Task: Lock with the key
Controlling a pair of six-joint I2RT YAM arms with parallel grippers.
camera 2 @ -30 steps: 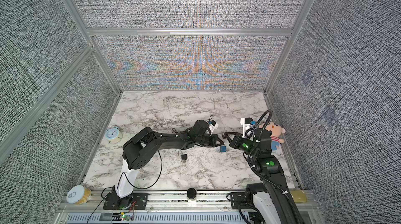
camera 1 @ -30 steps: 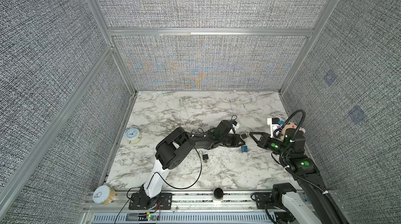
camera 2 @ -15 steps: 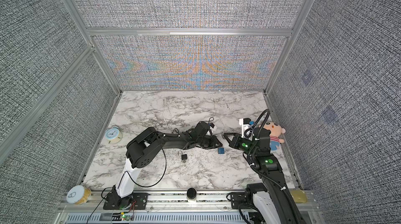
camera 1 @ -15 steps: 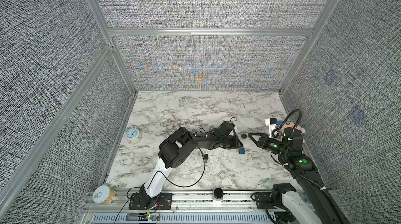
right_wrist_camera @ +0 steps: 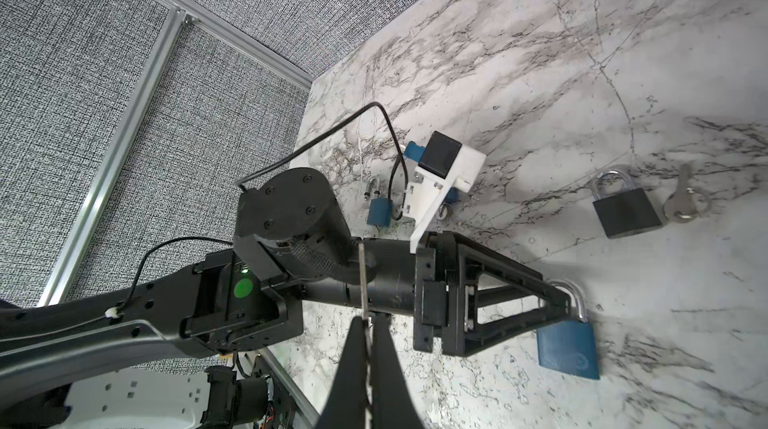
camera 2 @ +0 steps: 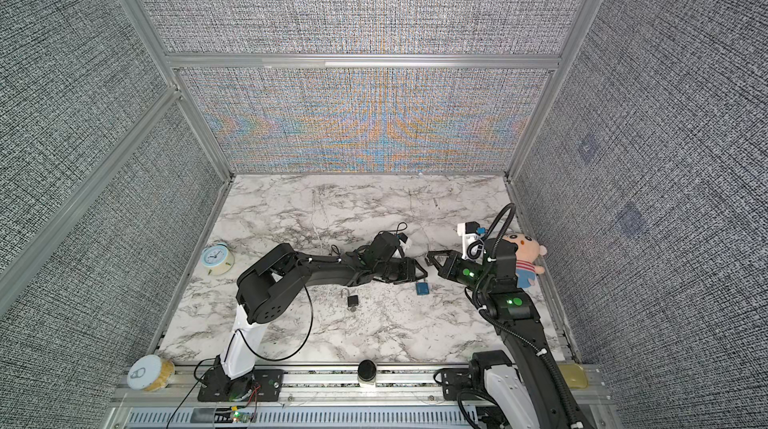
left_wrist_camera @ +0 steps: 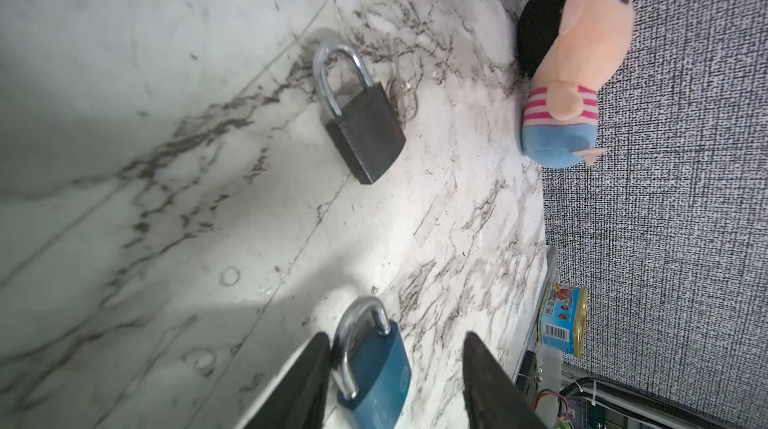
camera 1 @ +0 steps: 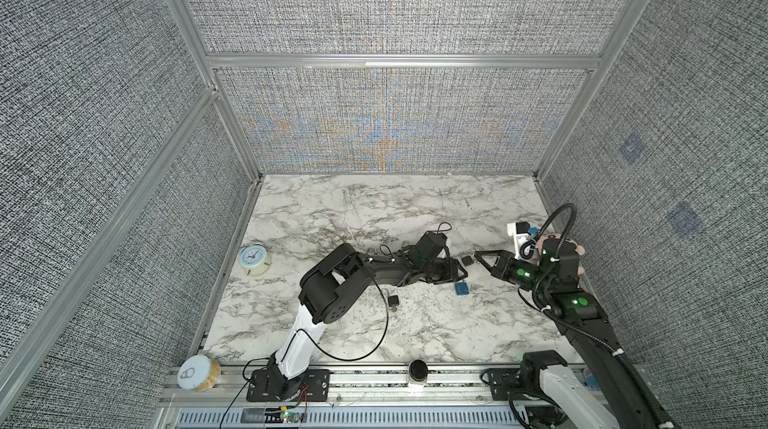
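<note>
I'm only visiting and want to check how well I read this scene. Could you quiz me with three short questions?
1. True or false: the left pincer is clamped tight on the blue padlock.
2. What colour is the padlock lying beside the loose key on the marble? A red, B black, C yellow.
3. Fill in: the right pincer is shut on a thin metal ____.

Key
1. False: its jaws stand open, one on each side of the lock.
2. B, the black padlock.
3. key.
</note>
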